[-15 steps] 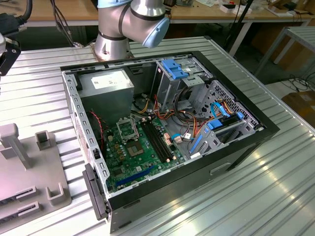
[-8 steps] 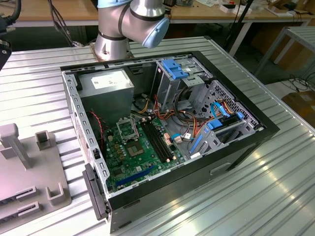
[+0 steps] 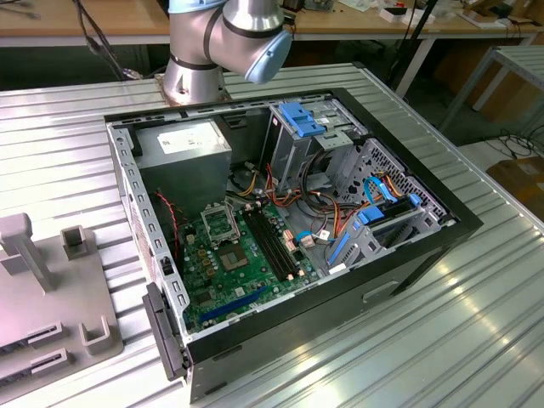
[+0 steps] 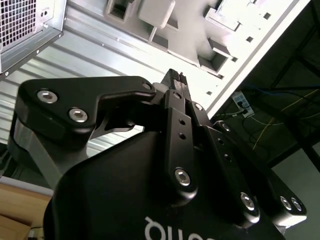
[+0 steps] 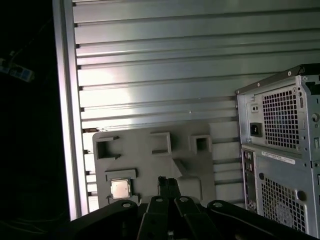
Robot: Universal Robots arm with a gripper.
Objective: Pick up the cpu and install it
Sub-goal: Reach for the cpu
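The cpu (image 5: 119, 188), a small square chip with a silver-grey top, lies flat in a recess of the grey holder plate (image 5: 150, 160) on the ribbed metal table. In both wrist views my gripper (image 5: 168, 181) (image 4: 175, 75) hangs above that plate, a short way beside the cpu and not touching it. Its fingers are shut, with nothing between them. In the exterior view the open computer case (image 3: 459, 225) shows the green motherboard (image 3: 217, 272). The metal-framed socket (image 3: 219, 223) sits on the board with a dark centre.
The grey holder plate (image 3: 34, 289) with raised blocks lies at the exterior view's left, beside the case. The arm's base (image 3: 225, 42) stands behind the case. Cables, drive cages and blue clips crowd the case's far side. The table edge (image 5: 65, 125) runs close to the plate.
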